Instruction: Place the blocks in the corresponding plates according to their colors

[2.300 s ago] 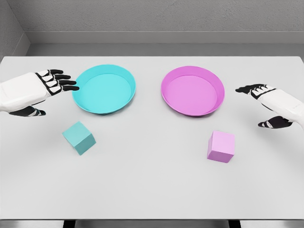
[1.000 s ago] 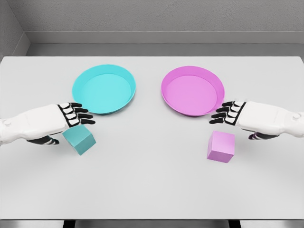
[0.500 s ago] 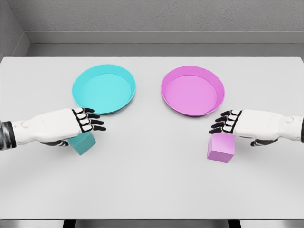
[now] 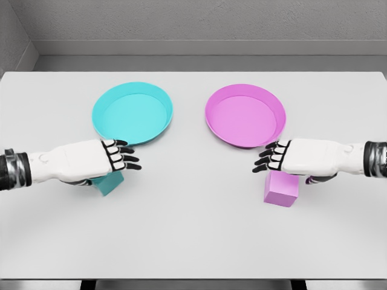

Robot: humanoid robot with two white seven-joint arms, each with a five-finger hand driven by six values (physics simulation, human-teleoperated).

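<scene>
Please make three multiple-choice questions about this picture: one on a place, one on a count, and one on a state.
1. Where does the cyan block lie?
A. inside the cyan plate
B. on the table, under the left hand
C. beside the pink block

2. How many plates stand on the table?
A. one
B. two
C. three

3. What state is the pink plate in?
A. empty
B. holding the pink block
C. turned upside down

Answers:
1 B: the left hand covers most of the block, nearer to the camera than the cyan plate.
2 B: only a cyan and a pink plate show.
3 A: the pink block lies on the table under the right hand.
</scene>
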